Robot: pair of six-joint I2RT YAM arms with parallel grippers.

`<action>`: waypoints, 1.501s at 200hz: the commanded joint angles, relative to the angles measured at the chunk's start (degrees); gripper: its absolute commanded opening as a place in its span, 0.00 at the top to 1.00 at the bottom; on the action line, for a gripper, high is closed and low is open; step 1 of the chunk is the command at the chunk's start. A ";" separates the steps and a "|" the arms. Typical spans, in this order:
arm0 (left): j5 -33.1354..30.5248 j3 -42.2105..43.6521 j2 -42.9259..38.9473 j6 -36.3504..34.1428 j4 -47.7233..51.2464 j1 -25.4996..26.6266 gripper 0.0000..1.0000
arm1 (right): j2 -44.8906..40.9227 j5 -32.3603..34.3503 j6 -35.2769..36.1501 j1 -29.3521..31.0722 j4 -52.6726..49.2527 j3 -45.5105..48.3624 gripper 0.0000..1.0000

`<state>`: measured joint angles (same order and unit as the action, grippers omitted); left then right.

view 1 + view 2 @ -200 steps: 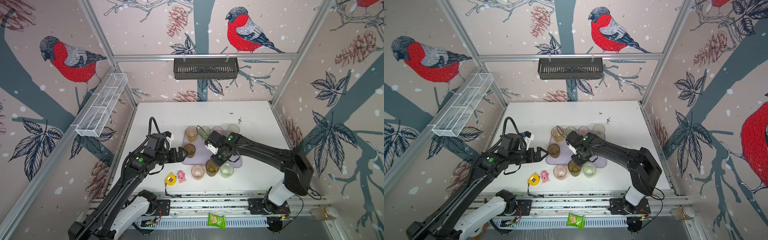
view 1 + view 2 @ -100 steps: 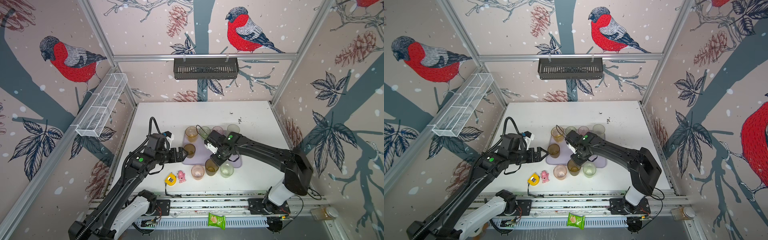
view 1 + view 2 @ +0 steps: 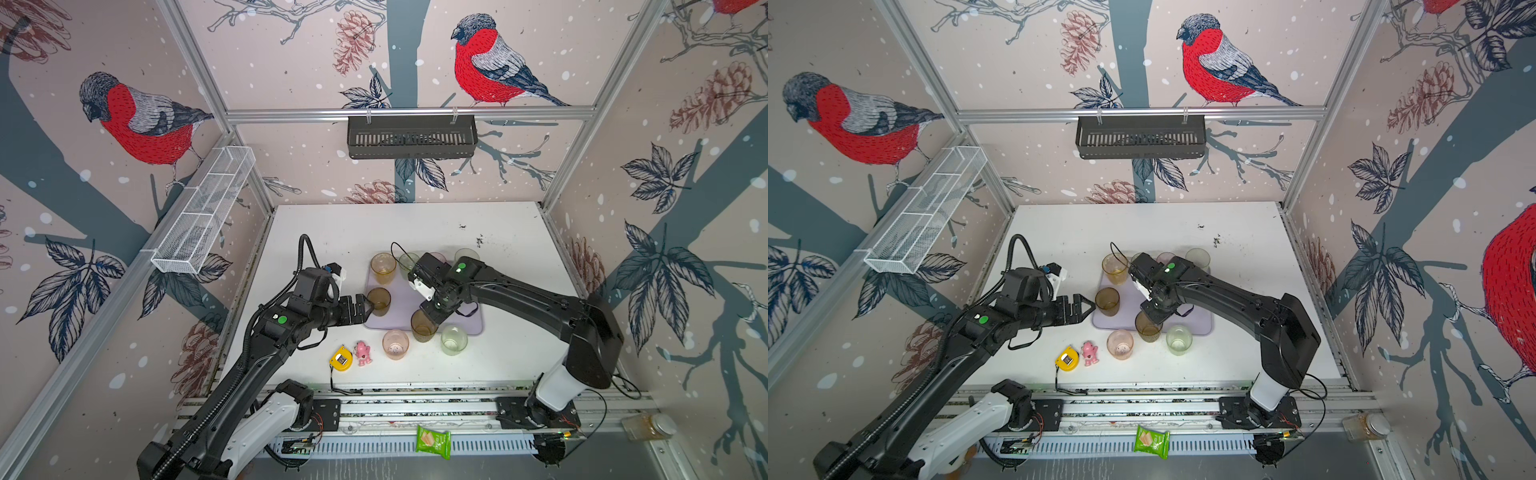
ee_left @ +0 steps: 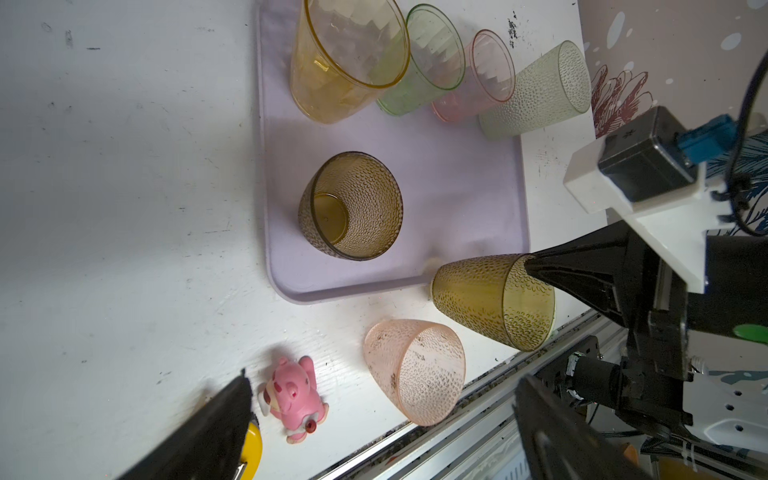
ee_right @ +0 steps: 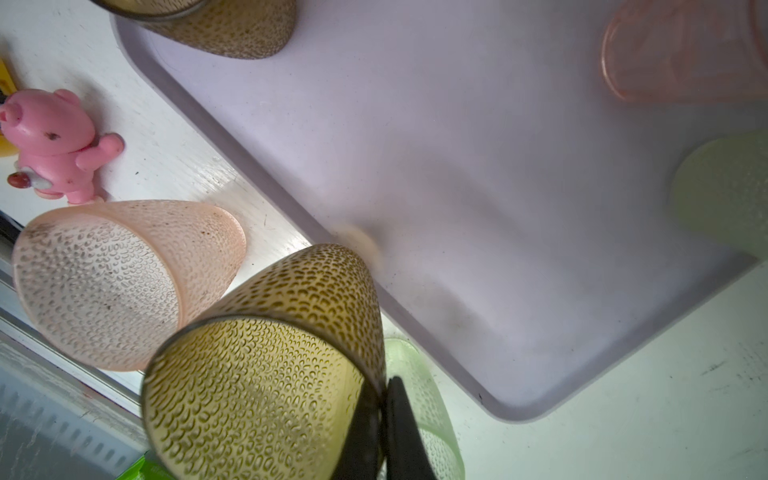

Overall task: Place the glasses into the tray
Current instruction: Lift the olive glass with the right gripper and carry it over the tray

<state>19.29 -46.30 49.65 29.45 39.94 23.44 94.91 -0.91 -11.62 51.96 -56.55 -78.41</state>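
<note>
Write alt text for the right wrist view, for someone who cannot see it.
The right claw pinches the rim of a brown dimpled glass whose base is near the edge of a lavender tray. A pink glass and a pink toy figure are on the white table beside it; a second brown glass is on the tray.

The scuffed white table (image 3: 374, 226) carries a pale-lavender tray (image 3: 399, 309) near its middle and, on the bare top between that tray and the near edge, a rough row of yellow tape measure (image 3: 340, 358), pink toy figure (image 3: 363, 353), pink glass (image 3: 395, 344) and pale green glass (image 3: 454, 340).
</note>
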 commanded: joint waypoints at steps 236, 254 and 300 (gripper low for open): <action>-1.19 3.40 -3.55 0.20 -1.36 -0.06 0.02 | 12.61 -0.06 -1.02 -5.05 -1.55 -16.26 0.99; -1.24 3.59 -3.79 0.33 -1.37 -0.02 0.02 | 13.46 -0.06 -1.18 -5.12 -1.55 -17.20 0.99; -1.36 3.97 -3.99 0.37 -1.54 -0.06 0.02 | 15.03 -0.23 -1.37 -5.12 -1.63 -18.34 0.99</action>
<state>17.98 -42.44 45.76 29.74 39.99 23.44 109.19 -1.13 -12.25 46.76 -58.15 -96.07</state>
